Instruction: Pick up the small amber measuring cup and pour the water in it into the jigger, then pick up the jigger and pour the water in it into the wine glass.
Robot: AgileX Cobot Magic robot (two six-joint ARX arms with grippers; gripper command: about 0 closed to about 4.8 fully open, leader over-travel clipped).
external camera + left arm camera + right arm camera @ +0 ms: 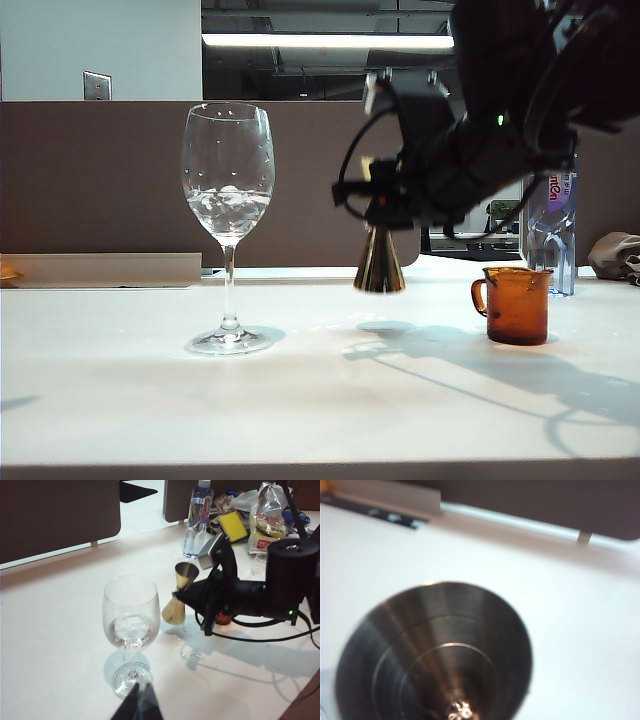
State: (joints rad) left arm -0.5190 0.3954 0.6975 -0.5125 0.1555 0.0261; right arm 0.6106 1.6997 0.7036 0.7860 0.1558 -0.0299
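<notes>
Right gripper (pixel 192 597) grips one jigger (pixel 178 596); left gripper (pixel 137 702) idle.

White table (pixel 120 400) w/ wine glass (pixel 228 200), amber measuring cup (pixel 515 305), bottle (pixel 550 235) standing on it.

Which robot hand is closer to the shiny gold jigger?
Right. The right gripper is clamped on the jigger, holding it off the table. The left gripper sits nearer the camera, in front of the wine glass.
</notes>
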